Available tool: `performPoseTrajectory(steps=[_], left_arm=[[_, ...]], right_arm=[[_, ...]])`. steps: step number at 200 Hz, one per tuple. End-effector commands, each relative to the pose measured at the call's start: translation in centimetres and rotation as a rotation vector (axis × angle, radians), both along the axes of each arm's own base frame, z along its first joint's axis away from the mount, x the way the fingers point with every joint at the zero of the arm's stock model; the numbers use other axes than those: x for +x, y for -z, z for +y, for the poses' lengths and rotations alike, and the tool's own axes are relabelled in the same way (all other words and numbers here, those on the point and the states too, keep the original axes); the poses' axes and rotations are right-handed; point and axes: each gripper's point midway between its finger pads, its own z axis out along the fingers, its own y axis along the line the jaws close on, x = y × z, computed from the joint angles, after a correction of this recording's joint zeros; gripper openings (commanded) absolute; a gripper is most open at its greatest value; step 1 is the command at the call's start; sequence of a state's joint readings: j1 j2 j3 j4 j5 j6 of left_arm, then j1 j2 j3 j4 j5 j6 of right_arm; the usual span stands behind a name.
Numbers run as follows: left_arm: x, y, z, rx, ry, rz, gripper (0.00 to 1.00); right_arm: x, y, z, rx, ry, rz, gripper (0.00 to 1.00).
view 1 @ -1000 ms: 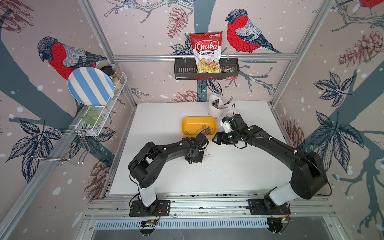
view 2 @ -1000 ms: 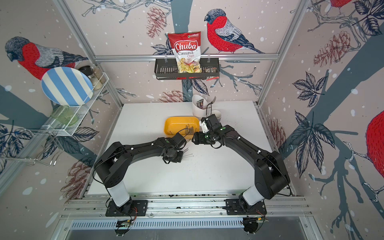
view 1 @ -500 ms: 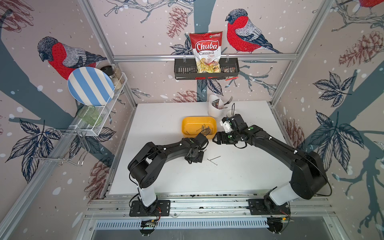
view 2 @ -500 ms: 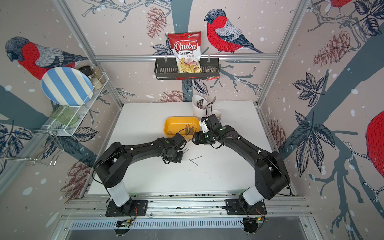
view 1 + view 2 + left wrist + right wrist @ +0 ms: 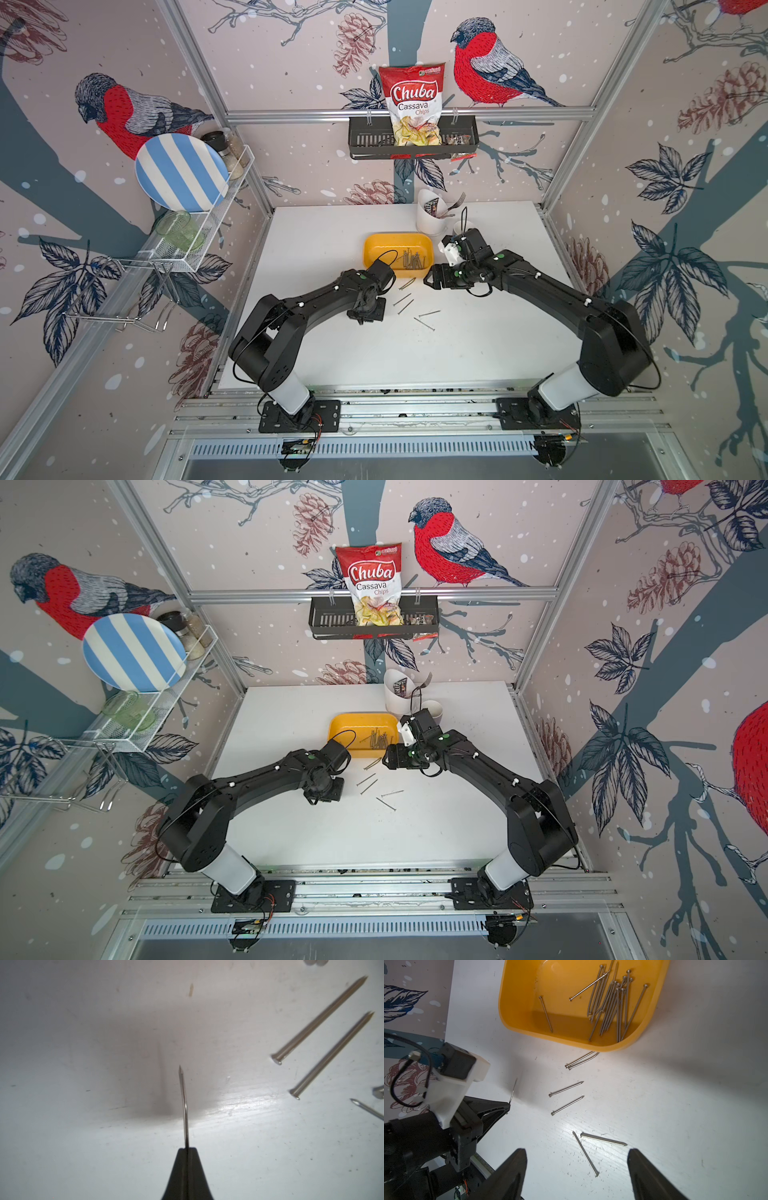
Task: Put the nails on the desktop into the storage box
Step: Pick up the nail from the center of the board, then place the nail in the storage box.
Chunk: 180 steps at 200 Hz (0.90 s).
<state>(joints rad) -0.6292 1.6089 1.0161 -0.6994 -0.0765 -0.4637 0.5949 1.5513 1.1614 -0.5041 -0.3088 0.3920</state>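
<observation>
- The left gripper [image 5: 187,1148]: pressed together, pinching one nail [image 5: 184,1103] near its head end. The pointed end sticks out past the tips and hangs just above the worktop [image 5: 83,1126], with its shadow thrown to one side.
- The right gripper [image 5: 577,1150]: spread wide and holding nothing. It hovers low over the worktop in front of the storage box [image 5: 517,1022].
- The storage box, in a top view [image 5: 376,249]: a yellow tray with no lid, sitting on the worktop toward the back, between the two arms. A white cutlery holder [image 5: 430,218] stands just behind its right corner.
- A bundle of nails [image 5: 610,1001]: lying roughly parallel at one end of the box. One nail lies slantwise across it, and a single one lies apart on the box floor.
- The loose nails [image 5: 566,1088] on the worktop:
  - Two or three touch each other, with their points at the box's near rim.
  - Two lie side by side but apart.
  - Two more sit between the right gripper's fingers, close together at one end and splayed apart at the other.
</observation>
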Motion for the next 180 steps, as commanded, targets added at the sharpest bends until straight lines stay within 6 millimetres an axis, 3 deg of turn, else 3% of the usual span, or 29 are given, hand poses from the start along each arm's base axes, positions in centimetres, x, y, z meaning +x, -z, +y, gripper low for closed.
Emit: performPoseTrajectory(steps=[1,49,95,135,180], left_arm=[[0.7,-1.4,0.0,-0.037,0.001,-0.024,0.0],[3.4,-5.5,-1.2,-0.135,-0.009,-0.119,0.0],[8.0,-9.0,-3.6,-0.183,0.031,-0.199,0.0],[12.8,-8.5,-7.0,-0.199,0.085,-0.206,0.0],[16.6,-4.7,-10.2,-0.204,0.134,-0.154,0.0]], right_arm=[[0.4,-0.6,0.5,0.018,-0.008,-0.024,0.8],[0.4,-0.7,0.5,0.018,-0.004,-0.025,0.8],[0.4,-1.2,0.2,0.014,0.004,-0.036,0.8],[0.7,-3.6,-0.7,0.014,0.03,-0.086,0.8],[0.9,-5.2,-2.6,0.008,0.073,-0.121,0.8]])
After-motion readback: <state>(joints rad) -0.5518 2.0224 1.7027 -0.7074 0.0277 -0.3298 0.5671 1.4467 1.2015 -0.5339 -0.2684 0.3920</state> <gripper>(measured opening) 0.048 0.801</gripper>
